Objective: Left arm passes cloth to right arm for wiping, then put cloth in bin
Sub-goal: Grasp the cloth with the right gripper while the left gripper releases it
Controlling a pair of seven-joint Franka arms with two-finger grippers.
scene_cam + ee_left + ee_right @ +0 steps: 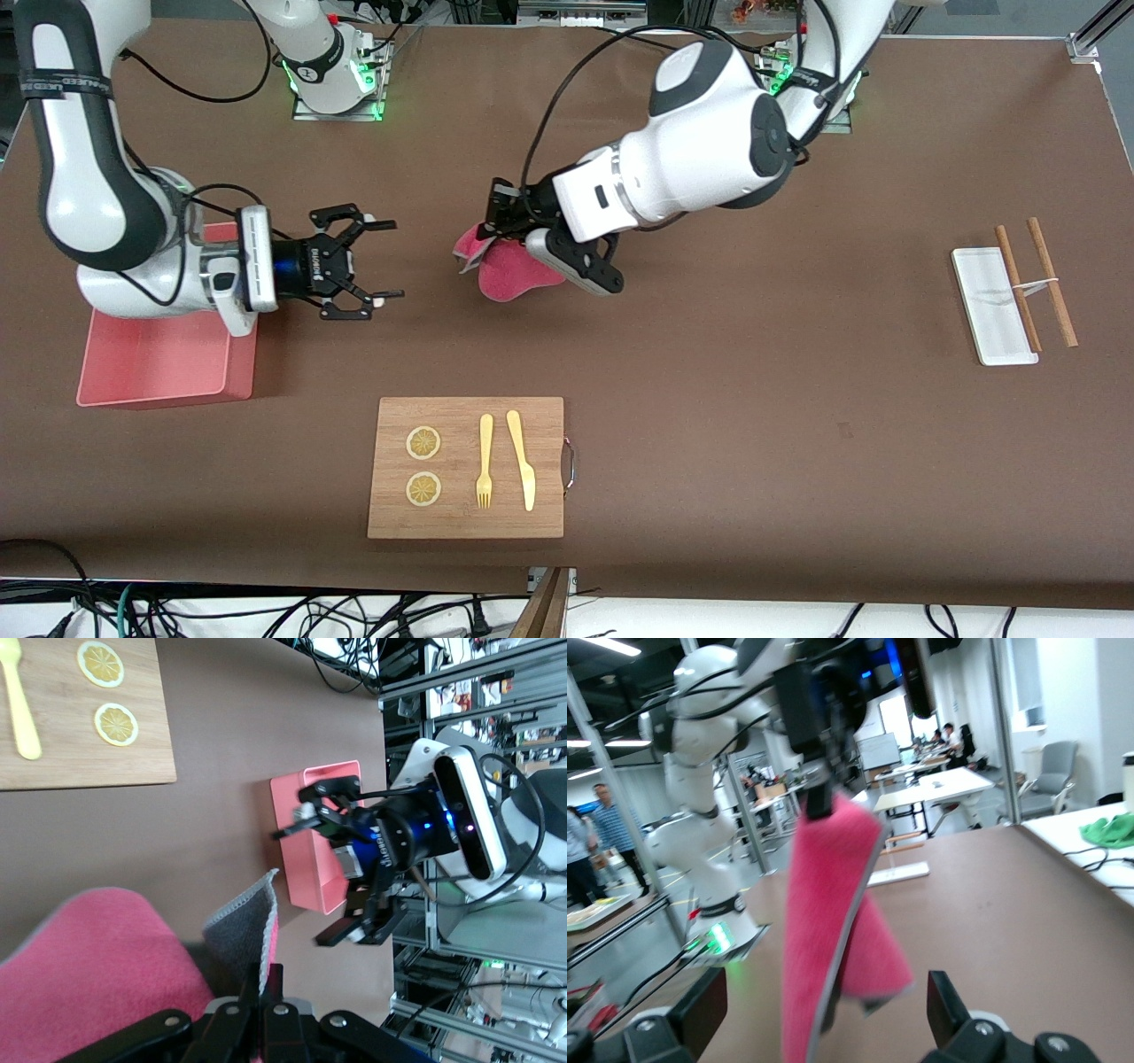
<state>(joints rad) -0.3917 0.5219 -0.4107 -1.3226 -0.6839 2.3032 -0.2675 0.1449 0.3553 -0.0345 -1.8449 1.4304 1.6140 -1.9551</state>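
Two grippers face off mid-table in front view: left gripper [498, 215] clenched on cloth [511, 268], hanging over table [709, 399]; right gripper [376, 262] spread wide, apart from cloth. Left wrist: cloth [106, 979] pinched at jaws. Right wrist: cloth [828, 930] dangles between its spread fingers [946, 1005], untouched.

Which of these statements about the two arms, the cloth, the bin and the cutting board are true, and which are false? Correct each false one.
1. The left gripper is shut on the cloth. True.
2. The right gripper holds the cloth. False: it is open and empty, apart from the cloth.
3. The cloth lies in the bin. False: it hangs in the air over the table; no cloth shows in the bin.
4. Two lemon slices lie on the cutting board. True.
5. The fork lies in the white tray. False: it lies on the cutting board beside the knife.
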